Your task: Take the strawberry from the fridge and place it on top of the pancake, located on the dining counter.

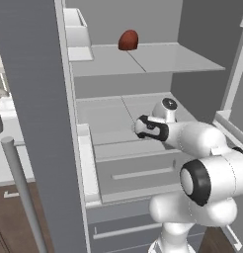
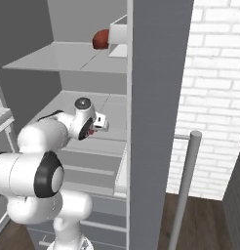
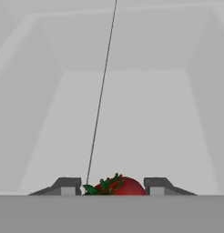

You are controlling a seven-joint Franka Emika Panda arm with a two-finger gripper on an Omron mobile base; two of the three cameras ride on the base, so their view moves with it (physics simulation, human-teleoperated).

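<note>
Gripper at the strawberry, inside the fridge

In the hand view the gripper (image 3: 113, 186) sits at bottom centre, its fingers (image 3: 68, 185) apart, with the strawberry (image 3: 118, 186) between them on the fridge (image 1: 143, 106) shelf; whether they touch it I cannot tell. A dark red lump (image 1: 128, 40) sits on the upper shelf, top centre.

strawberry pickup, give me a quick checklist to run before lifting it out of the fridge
1. Strawberry sits between the fingertips: ok, centred in the hand view.
2. Pads touching the berry: cannot tell; no clear gap shows on either side, but the gripper may not have gripped.
3. Gripper on the right shelf: ok, it is over the lower shelf inside the fridge.
4. Wrong item left alone: ok, the dark red lump sits apart on the upper shelf.
5. Way out: ok, the door stands open beside the arm.
</note>
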